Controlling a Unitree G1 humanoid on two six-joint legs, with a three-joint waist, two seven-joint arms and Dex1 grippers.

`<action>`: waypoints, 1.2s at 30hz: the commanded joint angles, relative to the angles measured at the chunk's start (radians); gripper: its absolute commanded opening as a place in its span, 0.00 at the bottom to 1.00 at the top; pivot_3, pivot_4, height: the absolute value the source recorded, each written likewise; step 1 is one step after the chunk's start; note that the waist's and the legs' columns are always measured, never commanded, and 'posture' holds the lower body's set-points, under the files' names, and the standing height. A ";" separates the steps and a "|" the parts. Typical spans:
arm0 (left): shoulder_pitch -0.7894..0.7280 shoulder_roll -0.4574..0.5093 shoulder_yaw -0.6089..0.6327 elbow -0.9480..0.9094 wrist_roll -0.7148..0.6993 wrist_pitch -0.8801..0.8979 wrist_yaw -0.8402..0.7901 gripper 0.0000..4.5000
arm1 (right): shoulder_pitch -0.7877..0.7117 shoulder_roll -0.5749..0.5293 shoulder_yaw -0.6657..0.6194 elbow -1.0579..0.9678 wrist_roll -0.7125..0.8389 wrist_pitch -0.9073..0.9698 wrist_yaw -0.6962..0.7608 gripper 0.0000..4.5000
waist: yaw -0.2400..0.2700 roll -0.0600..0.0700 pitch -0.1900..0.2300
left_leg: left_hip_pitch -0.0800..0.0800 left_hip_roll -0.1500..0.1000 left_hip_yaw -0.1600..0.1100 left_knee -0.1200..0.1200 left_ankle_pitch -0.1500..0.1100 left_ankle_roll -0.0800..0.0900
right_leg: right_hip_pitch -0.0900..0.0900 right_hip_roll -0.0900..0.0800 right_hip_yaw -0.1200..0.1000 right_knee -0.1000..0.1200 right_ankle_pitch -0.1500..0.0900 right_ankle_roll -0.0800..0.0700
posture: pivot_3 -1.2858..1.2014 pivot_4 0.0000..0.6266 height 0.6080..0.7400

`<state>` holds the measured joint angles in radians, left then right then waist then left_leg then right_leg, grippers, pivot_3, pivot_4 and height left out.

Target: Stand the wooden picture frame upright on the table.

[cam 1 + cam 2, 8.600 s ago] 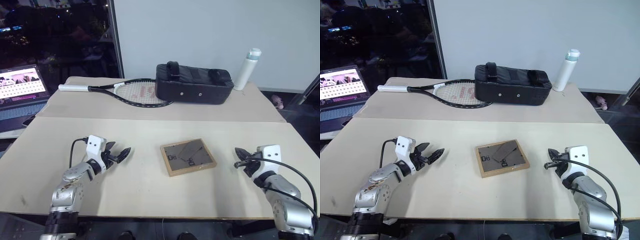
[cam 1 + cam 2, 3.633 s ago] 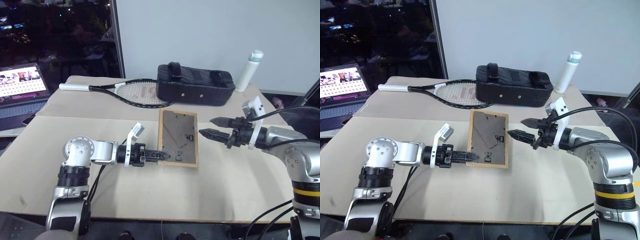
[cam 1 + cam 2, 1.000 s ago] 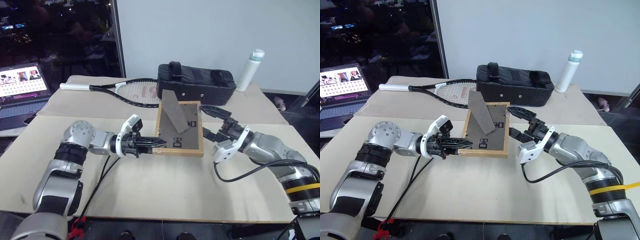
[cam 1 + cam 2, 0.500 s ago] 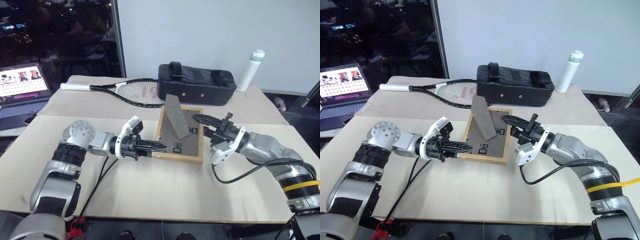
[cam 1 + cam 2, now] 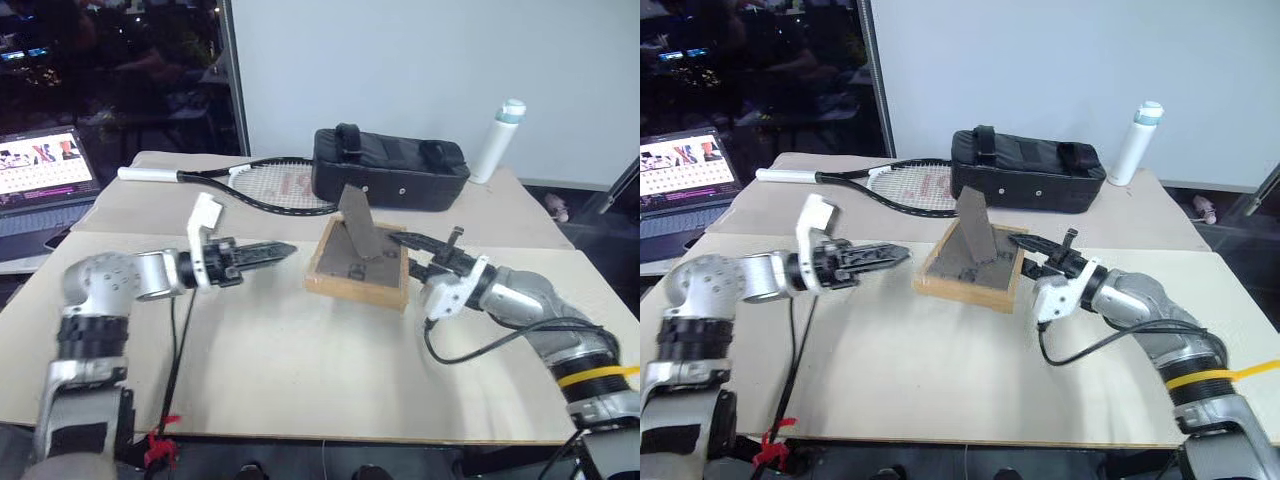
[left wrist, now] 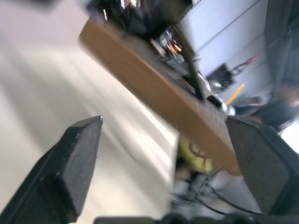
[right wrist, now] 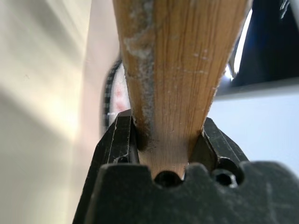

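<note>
The wooden picture frame (image 5: 357, 262) is seen near the middle of the table (image 5: 300, 370), tilted with its grey backboard facing up and away from the robot, its near edge high and its fold-out stand (image 5: 357, 222) sticking up at about 12 o'clock from the backboard. It is pinched at its right-hand edge, at about 3 o'clock, by the right gripper (image 5: 420, 255), whose fingers (image 7: 122, 140) are pressed against both faces of the wooden rim. The left gripper (image 5: 262, 252) is held off the frame at about 9 o'clock, spread wide with nothing between its fingers (image 6: 74, 158), a clear gap of table lying between it and the frame.

The frame is judged to be carried by one narrow pinch at a single edge, so a swing or twist about that pinch is the main risk; a slip of the smooth wood between the pads could let the frame drop flat, face down. If the frame is set down with the stand not opened far enough, or with the stand's foot not resting on the table, a topple backward or forward on release is likely. A release made before the lower edge is seated would have the same result. The tennis racket (image 5: 255, 185) and black case (image 5: 390, 170), at about 11 and 12 o'clock, lie near enough to be struck should the frame be pushed far back
</note>
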<state>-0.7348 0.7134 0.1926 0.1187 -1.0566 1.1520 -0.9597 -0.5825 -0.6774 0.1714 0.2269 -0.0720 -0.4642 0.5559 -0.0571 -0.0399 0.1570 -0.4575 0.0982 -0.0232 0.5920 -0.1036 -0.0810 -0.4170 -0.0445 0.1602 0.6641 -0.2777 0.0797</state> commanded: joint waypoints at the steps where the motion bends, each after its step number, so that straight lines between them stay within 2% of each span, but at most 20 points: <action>1: 0.019 0.028 0.021 -0.083 0.045 -0.078 -0.032 1.00 | -0.018 0.054 -0.062 -0.136 0.383 0.574 0.164 0.27 | 0.003 0.001 0.001 | 0.001 0.000 -0.001 0.001 0.000 0.000 | 0.002 0.000 -0.001 0.000 0.000 0.000 | 0.52 0.24 0.81; 6: 0.113 0.008 -0.012 -0.255 0.152 -0.253 -0.044 1.00 | -0.060 0.088 -0.098 -0.193 0.660 1.159 0.206 0.27 | 0.016 0.002 0.001 | 0.000 0.000 -0.003 0.001 0.001 0.001 | 0.002 0.000 -0.005 0.000 0.000 -0.001 | 0.52 0.24 0.81; 9: 0.143 -0.028 -0.017 -0.312 0.158 -0.279 -0.014 1.00 | -0.099 0.133 -0.155 -0.153 0.756 1.359 0.170 0.27 | 0.019 0.002 0.001 | -0.001 0.000 -0.003 0.001 0.001 0.001 | 0.000 0.000 -0.005 0.000 0.000 -0.002 | 0.52 0.24 0.81; 16: 0.172 -0.060 -0.026 -0.334 0.182 -0.304 0.026 1.00 | -0.138 0.185 -0.190 -0.013 0.756 1.458 0.176 0.27 | 0.015 0.002 0.001 | -0.002 0.000 -0.003 0.001 0.001 0.001 | -0.001 0.000 -0.005 0.000 -0.001 -0.001 | 0.52 0.24 0.81; 20: 0.178 -0.052 -0.043 -0.329 0.209 -0.324 0.014 1.00 | -0.130 0.188 -0.147 0.021 0.691 1.410 0.220 0.27 | 0.009 0.002 0.001 | -0.002 0.000 -0.003 0.001 0.001 0.001 | -0.001 0.000 -0.005 0.000 -0.001 -0.001 | 0.52 0.24 0.81; 26: 0.186 -0.039 -0.058 -0.312 0.257 -0.368 -0.010 1.00 | -0.080 0.189 -0.104 -0.041 0.673 1.392 0.301 0.27 | 0.008 0.002 0.001 | -0.002 0.000 -0.003 0.001 0.001 0.001 | -0.001 0.000 -0.005 0.001 -0.003 0.002 | 0.52 0.24 0.81; 36: 0.199 -0.052 -0.047 -0.294 0.277 -0.402 -0.025 1.00 | -0.028 0.170 -0.049 -0.153 0.659 1.407 0.339 0.27 | 0.012 0.002 0.001 | -0.002 0.000 -0.003 0.001 0.001 0.001 | -0.001 0.000 -0.005 0.000 -0.003 0.002 | 0.52 0.24 0.81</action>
<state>-0.5333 0.6625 0.1289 -0.1780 -0.7713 0.7690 -0.9745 -0.6152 -0.4941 0.1105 0.1160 0.5888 0.9273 0.8688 -0.0451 -0.0379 0.1581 -0.4595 0.0986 -0.0265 0.5926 -0.1027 -0.0800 -0.4182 -0.0443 0.1549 0.6645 -0.2806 0.0822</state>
